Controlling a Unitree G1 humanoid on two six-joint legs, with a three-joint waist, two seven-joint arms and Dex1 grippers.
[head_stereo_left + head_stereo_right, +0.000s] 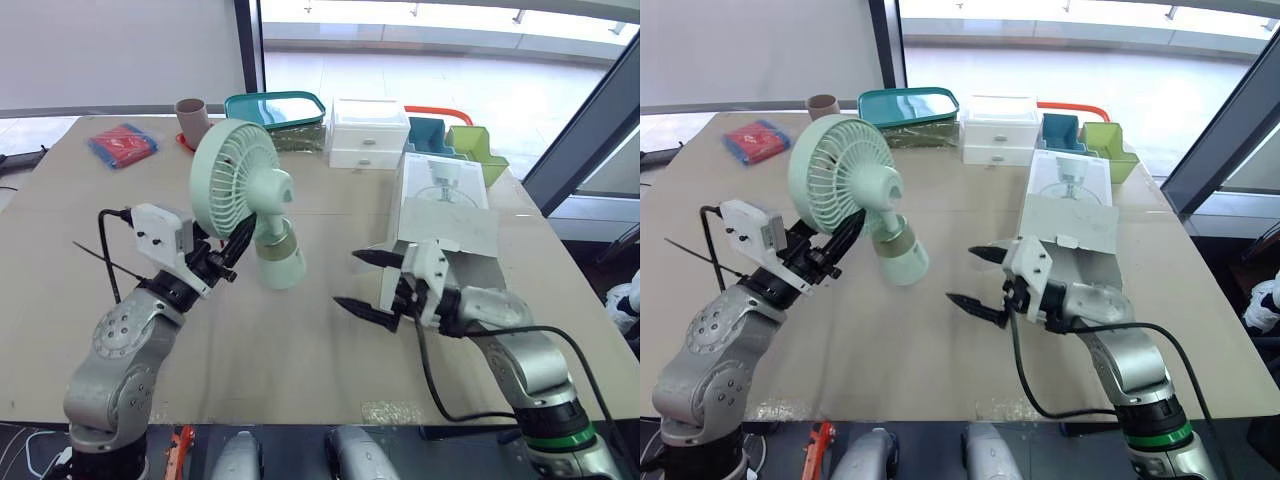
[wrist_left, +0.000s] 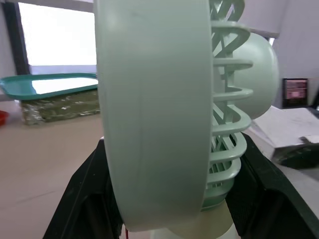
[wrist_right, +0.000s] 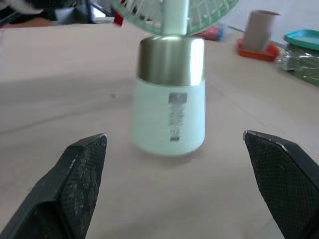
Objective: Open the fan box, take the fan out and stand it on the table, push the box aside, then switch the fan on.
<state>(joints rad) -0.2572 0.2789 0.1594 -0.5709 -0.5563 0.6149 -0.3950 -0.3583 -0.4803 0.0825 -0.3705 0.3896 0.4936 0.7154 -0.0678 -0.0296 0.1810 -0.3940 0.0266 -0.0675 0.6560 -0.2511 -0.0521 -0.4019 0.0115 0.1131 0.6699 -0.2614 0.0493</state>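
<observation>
The left gripper [image 1: 238, 243] is closed on the rim of the pale green fan [image 1: 240, 185], one black finger on each side of the round cage. The fan leans over, head toward 11 o'clock, its base low over the table [image 1: 300, 350] near the middle; whether the base touches the top cannot be told. Toward 4 o'clock of that base the right gripper [image 1: 350, 280] has its jaws spread wide and holds nothing, its tips aimed at the base but apart from it. The opened fan box [image 1: 445, 205] lies flat just behind it, running toward 1 o'clock
</observation>
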